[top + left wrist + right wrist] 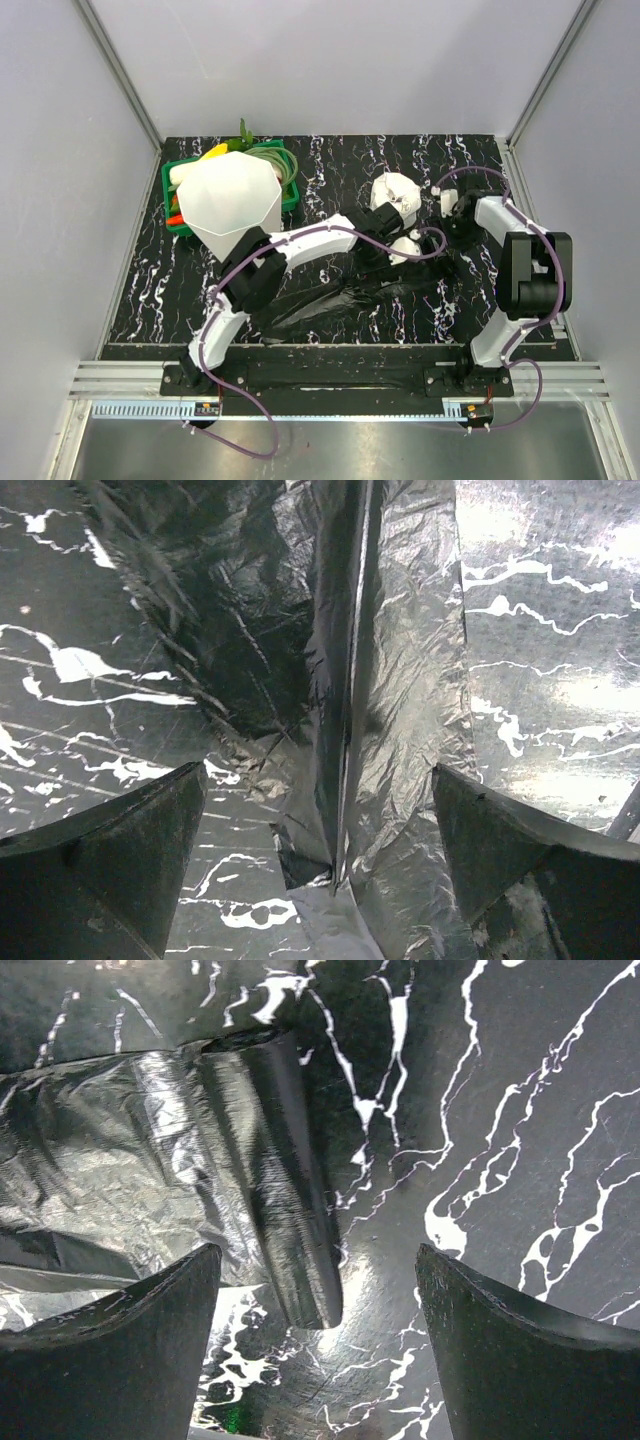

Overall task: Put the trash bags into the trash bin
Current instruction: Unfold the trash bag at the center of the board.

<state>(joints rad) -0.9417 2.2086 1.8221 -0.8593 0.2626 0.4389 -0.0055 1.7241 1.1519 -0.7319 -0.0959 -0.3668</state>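
Left end effector [320, 772] spread over trash bags [400, 680], flat mid-tabletop [160, 290]. Right end effector [319, 1250] spread at the rolled edge, bare tabletop beside. Trash bin [235, 195] rear-left hides most of green basket [291, 192].

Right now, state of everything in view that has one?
trash bag: crumpled on the table, one end rolled, outside the bin.
trash bin: upright, no black bag visible inside.
left gripper: open over the bag, gripping nothing.
right gripper: open over the bag's rolled end.
green basket: holds toy vegetables.
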